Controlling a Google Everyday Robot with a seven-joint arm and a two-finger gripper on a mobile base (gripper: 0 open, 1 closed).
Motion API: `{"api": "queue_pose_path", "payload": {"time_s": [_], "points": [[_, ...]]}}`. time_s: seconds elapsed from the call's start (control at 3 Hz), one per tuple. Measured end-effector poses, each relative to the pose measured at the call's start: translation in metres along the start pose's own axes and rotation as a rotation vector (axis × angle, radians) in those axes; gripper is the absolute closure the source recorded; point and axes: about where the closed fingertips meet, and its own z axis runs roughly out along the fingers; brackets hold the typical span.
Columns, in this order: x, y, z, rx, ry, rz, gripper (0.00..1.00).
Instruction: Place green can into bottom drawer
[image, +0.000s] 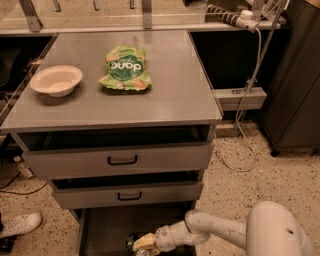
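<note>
The bottom drawer (107, 229) is pulled out at the foot of the cabinet, showing a dark flat floor. My gripper (140, 244) reaches into it from the right on the white arm (215, 230), low over the front of the drawer floor. A small dark green can (130, 241) shows right at the gripper's tip, inside the drawer. Whether the can rests on the floor or is held just above it cannot be made out.
Two grey drawers with black handles (122, 160) sit above, slightly open. On the cabinet top lie a white bowl (56, 80) and a green snack bag (124, 68). A white shoe (19, 223) is on the floor at left. Cables hang at the right.
</note>
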Motion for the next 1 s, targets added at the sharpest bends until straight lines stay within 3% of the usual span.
{"api": "queue_pose_path", "payload": {"time_s": [1.0], "points": [[-0.035, -0.029, 0.011, -0.016, -0.109, -0.039, 1.0]]}}
